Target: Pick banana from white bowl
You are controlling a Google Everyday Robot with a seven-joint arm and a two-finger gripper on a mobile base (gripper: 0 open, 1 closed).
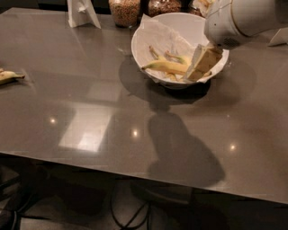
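Observation:
The white bowl (pixel 148 38) stands at the back right of the grey table, lined with crumpled white paper (pixel 157 36). The long yellow banana (pixel 164 66) lies across the bowl's lower middle; shorter bananas (pixel 173 57) lie behind it. My gripper (pixel 201 64), cream-coloured under the white arm (pixel 238 18), hovers above the right side of the bowl, its tip over the right end of the banana and hiding that end.
A small banana (pixel 8 76) lies at the table's left edge, half cut off. Glass jars of grain (pixel 124 11) and a white stand (pixel 82 12) line the back edge. The table's front edge runs along the lower part of the view.

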